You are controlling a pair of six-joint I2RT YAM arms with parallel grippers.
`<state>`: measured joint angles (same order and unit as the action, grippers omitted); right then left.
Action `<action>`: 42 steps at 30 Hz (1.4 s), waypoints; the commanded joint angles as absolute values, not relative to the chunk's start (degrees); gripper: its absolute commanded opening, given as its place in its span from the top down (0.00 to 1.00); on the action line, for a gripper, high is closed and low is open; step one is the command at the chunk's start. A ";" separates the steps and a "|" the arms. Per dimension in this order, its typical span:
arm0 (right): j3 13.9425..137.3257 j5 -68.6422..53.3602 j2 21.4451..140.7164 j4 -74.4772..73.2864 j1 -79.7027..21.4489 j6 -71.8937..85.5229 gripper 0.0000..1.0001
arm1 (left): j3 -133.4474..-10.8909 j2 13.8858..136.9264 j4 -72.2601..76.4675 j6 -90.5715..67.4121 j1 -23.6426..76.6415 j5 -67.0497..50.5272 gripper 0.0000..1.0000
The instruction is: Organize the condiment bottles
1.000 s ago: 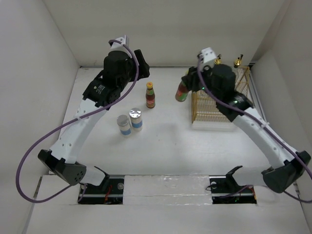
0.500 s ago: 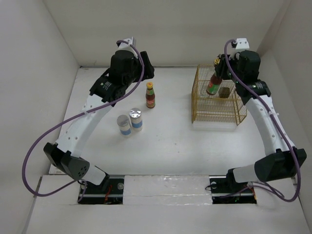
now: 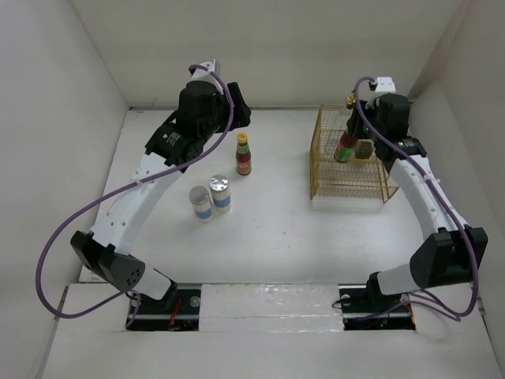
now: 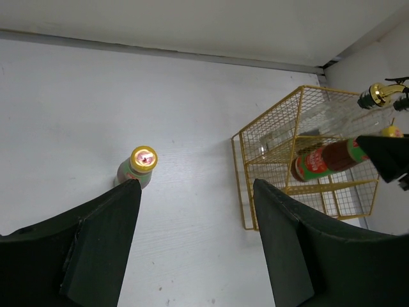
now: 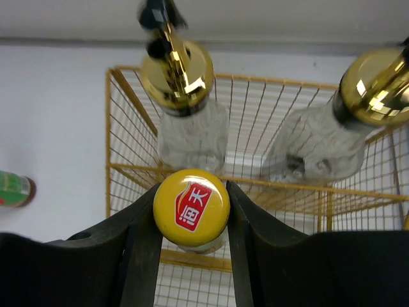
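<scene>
My right jaws clamp a sauce bottle [image 5: 192, 208] at the neck. Its long axis is tilted, yellow cap up toward my wrist, base down at the open top of the gold wire basket [image 3: 351, 189], just in front of the glass bottles [image 5: 185, 121] standing in it. My left jaws are wide and empty, well left of the basket, above the second sauce bottle [image 4: 137, 167] upright on the surface [image 3: 276, 229].

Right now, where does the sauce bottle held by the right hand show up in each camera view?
Top external: sauce bottle at upper right, inside the basket's outline.
Left wrist: sauce bottle at far right, tilted, red-and-green label showing.
Right wrist: sauce bottle at centre, yellow cap facing the camera, gripped by the right hand.
Shared landmark: gold wire basket.
</scene>
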<state>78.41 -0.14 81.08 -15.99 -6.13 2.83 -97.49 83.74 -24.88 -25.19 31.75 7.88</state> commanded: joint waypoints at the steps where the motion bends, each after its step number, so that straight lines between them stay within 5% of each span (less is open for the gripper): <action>1: 76.30 2.28 80.95 -6.68 -6.94 3.43 1.00 | -97.47 83.14 -21.97 -25.93 31.55 7.29 0.33; 6: 72.60 3.69 82.35 -3.17 -7.99 3.43 1.00 | -96.94 83.14 -21.97 -25.93 31.55 7.29 0.33; 13: 69.44 5.80 84.99 -3.16 -9.14 3.33 0.80 | -95.89 83.14 -22.50 -25.93 31.55 7.29 0.33; 18: 68.38 7.64 83.42 -3.16 -9.67 4.39 0.43 | -95.36 82.10 -22.50 -25.93 31.55 7.29 0.33; 22: 70.48 9.57 80.60 -6.32 -10.20 4.39 0.22 | -95.36 82.09 -23.03 -25.93 31.55 7.82 0.33; 25: 73.20 11.25 76.84 -9.05 -10.90 2.73 0.15 | -96.76 81.56 -23.55 -25.40 31.55 9.31 0.33; 27: 73.82 12.74 74.63 -9.05 -13.43 1.59 0.15 | -97.29 81.04 -24.08 -24.87 31.55 10.80 0.33; 29: 73.83 11.79 72.25 -8.00 -15.46 1.05 0.39 | -97.29 80.51 -25.22 -24.87 31.55 13.17 0.45; 32: 73.31 6.52 74.07 -6.59 -20.81 1.75 0.92 | -96.77 79.20 -26.45 -24.87 31.55 15.37 0.86; 34: 74.08 3.79 77.24 -5.89 -26.15 1.76 0.95 | -96.24 78.66 -26.98 -24.87 31.55 17.13 0.87; 36: 76.54 3.16 82.86 -5.28 -29.78 1.76 0.80 | -96.24 78.05 -28.38 -24.87 31.55 19.23 0.72; 39: 79.09 -2.70 90.16 -0.54 -34.01 0.97 0.31 | -96.24 76.30 -28.91 -24.35 31.55 22.05 0.52; 42: 84.96 -7.46 98.31 0.88 -35.51 -0.17 0.17 | -95.71 74.89 -30.05 -23.82 31.55 25.92 0.42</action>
